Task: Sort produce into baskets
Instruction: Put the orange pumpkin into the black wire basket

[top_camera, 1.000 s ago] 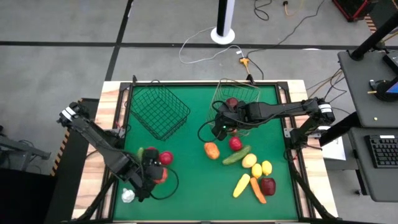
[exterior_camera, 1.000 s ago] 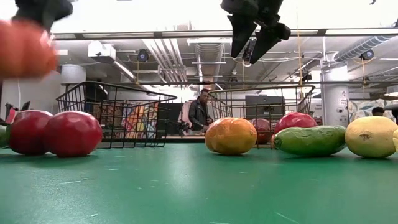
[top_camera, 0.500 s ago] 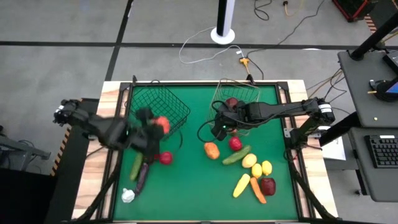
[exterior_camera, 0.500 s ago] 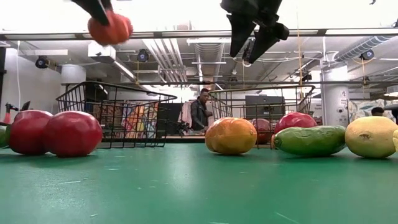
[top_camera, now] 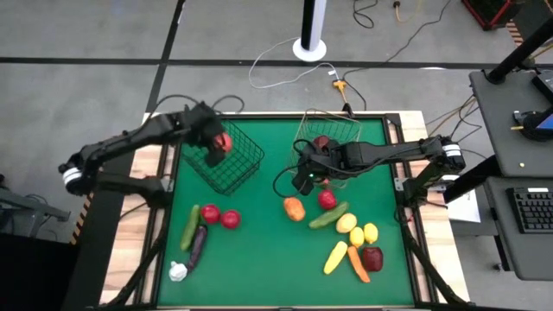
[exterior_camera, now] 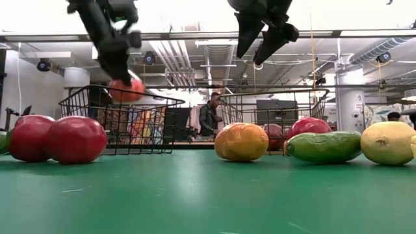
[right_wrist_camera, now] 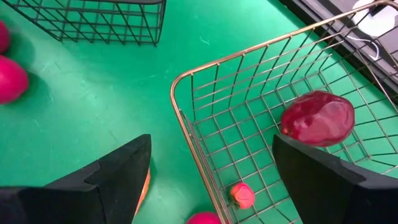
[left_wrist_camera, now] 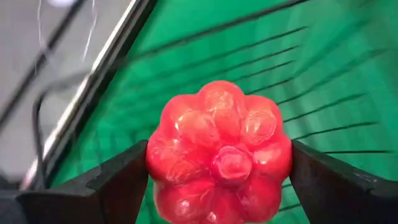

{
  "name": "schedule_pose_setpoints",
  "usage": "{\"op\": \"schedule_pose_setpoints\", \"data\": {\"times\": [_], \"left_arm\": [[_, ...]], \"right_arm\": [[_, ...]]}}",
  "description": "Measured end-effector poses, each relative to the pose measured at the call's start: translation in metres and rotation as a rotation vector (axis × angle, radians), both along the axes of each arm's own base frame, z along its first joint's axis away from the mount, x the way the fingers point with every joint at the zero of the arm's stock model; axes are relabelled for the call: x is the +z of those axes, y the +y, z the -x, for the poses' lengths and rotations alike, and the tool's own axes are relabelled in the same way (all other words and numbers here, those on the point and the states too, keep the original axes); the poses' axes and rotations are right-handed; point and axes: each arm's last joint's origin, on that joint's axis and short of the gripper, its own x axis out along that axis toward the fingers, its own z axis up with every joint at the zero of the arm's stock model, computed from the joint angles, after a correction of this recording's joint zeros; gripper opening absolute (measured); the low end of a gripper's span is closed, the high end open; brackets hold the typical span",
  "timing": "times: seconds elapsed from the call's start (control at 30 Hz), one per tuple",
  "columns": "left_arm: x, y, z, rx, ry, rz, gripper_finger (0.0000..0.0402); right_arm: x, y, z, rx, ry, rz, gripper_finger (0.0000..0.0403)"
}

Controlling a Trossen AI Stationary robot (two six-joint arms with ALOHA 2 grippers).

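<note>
Produce lies loose on the green tabletop point(top_camera: 259, 259): carrot point(top_camera: 358, 264), banana point(top_camera: 335, 257), cucumber point(top_camera: 328, 216). Farther back, the right end effector point(top_camera: 304, 177) hangs open and empty at the pale wire basket point(top_camera: 328, 131)'s near edge. The left end effector point(top_camera: 218, 142) grips a red ribbed tomato point(left_wrist_camera: 219, 151) over the dark wire basket point(top_camera: 226, 160).

Two baskets point(top_camera: 223, 154) behind scattered produce point(top_camera: 344, 233)
</note>
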Motion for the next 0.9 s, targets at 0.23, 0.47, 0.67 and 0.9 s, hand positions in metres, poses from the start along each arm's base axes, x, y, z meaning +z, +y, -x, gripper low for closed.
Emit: {"op": "schedule_pose_setpoints", "data": {"times": [0.23, 0.47, 0.67, 0.9], "left_arm": [[-0.025, 0.024, 0.005, 0.155, 0.076, 0.103, 0.0324], [-0.046, 0.033, -0.005, 0.169, 0.174, 0.145, 0.0326], [-0.060, 0.039, -0.011, 0.165, 0.231, 0.179, 0.0326], [-0.070, 0.042, -0.015, 0.155, 0.267, 0.199, 0.0343]], "right_arm": [[0.000, 0.000, 0.000, 0.000, 0.001, 0.000, 0.0326], [-0.001, 0.000, 0.000, 0.000, 0.002, 0.000, 0.0325], [-0.001, 0.000, 0.000, 0.000, 0.002, 0.000, 0.0325], [-0.001, 0.000, 0.000, -0.002, 0.001, -0.001, 0.0325]]}}
